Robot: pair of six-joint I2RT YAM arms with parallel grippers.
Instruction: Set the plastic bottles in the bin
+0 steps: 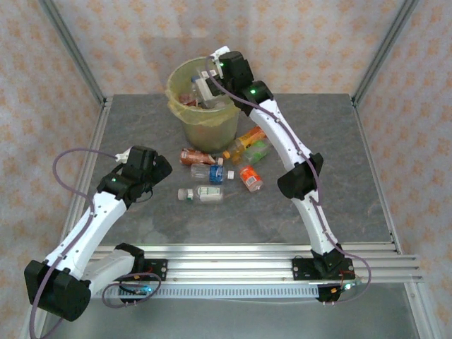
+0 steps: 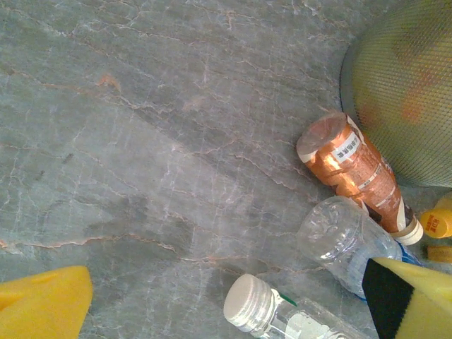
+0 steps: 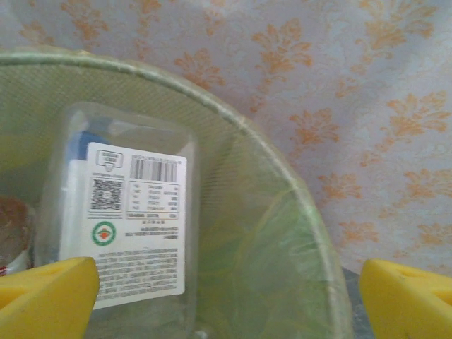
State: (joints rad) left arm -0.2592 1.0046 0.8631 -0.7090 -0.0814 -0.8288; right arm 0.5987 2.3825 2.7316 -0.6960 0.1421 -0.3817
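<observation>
— From above, why is the right arm [image 1: 282, 141] stretched out?
— To reach over the bin [image 1: 212, 123], so a bottle drops inside. Several bottles [image 1: 212, 174] lie on the desk just in front of the bin; the left arm [image 1: 106, 205] crouches, bent, beside them.
— Left wrist?
— The left jaws gape, empty, over bare desk beside the bottles.
— Right wrist?
— The right jaws stand apart; a white-labelled bottle [image 3: 134, 219] sits inside the bin, ungripped, I'd say.

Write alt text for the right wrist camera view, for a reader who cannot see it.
A clear plastic bottle with a white barcode-and-QR label sits inside the pale green bin, seen from just above its rim. The right gripper shows two yellow fingertips wide apart in the bottom corners, with orange floral wallpaper behind.
</observation>
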